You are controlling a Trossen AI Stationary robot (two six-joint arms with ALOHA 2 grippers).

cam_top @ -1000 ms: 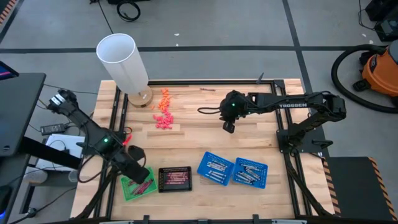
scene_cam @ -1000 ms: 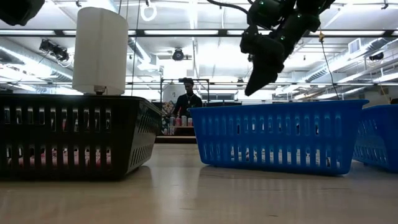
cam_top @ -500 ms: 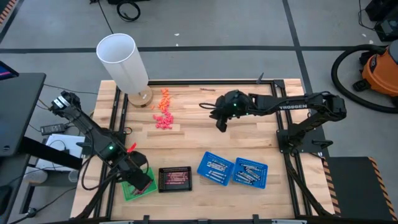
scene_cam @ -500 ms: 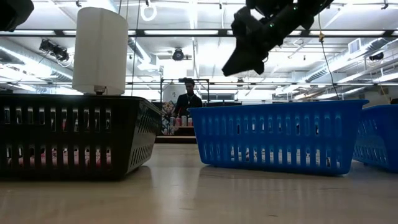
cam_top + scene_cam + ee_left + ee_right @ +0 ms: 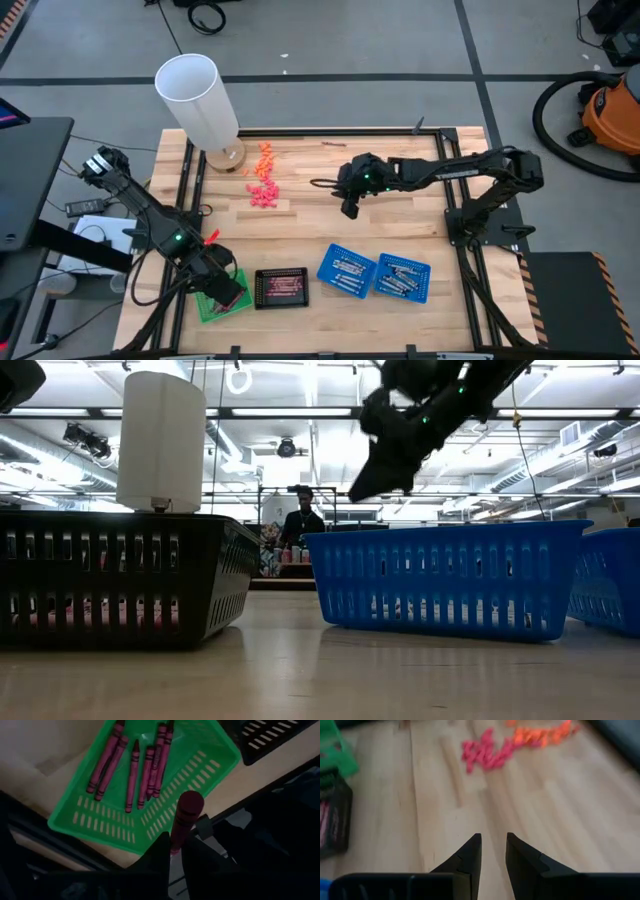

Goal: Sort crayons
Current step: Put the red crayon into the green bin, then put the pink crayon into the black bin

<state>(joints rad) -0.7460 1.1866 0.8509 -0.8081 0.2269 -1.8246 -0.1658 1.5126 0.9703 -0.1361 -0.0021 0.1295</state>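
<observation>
High view | left gripper [image 5: 222,290] clamps crayon [image 5: 184,820] over green basket [image 5: 207,307] edge | right gripper [image 5: 347,210] apparently empty, parted

Green basket [image 5: 212,303] lower left of high view, slotted walls; holds dark red-magenta crayons [image 5: 135,767]. Black basket [image 5: 281,287] beside it, pinkish-red contents. Two blue baskets [image 5: 347,271], [image 5: 402,277] lower centre, pale grey-silver sticks inside. Heap of stubby pieces [image 5: 264,185] upper centre: orange at top, pink-red below. White cylinder [image 5: 197,99] upper left. Light wooden table [image 5: 400,225], plank stripes. Dark arms; left gripper [image 5: 172,854] holds dark red crayon [image 5: 183,820]. Orange vacuum [image 5: 612,112] right edge.
</observation>
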